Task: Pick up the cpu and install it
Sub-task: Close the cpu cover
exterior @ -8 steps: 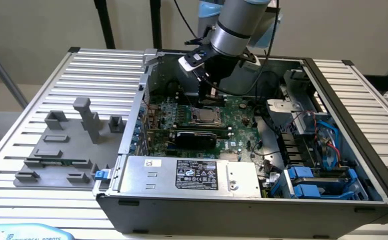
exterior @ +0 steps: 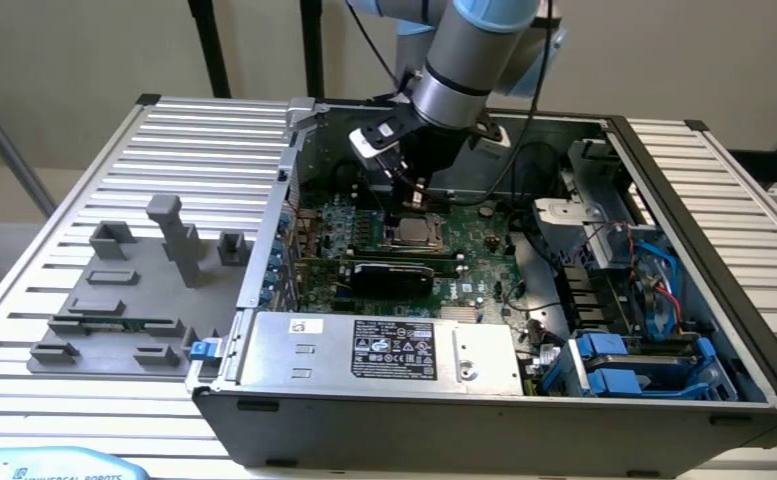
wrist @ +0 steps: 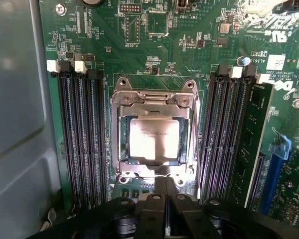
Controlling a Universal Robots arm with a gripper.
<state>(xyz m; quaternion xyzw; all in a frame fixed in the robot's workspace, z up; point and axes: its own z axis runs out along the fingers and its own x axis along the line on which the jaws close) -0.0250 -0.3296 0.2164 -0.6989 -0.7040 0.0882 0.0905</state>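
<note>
Silver cpu (wrist: pixel 153 139) within socket frame (wrist: pixel 154 97), gripper (wrist: pixel 165 185) closed

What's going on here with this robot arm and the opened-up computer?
A robot arm is working inside an open computer case that sits on a slatted table. The cpu already lies in the socket frame on the motherboard, between rows of memory slots. The gripper is shut and holds nothing, its tips right at the socket's edge; whether they touch it I cannot tell.
</note>
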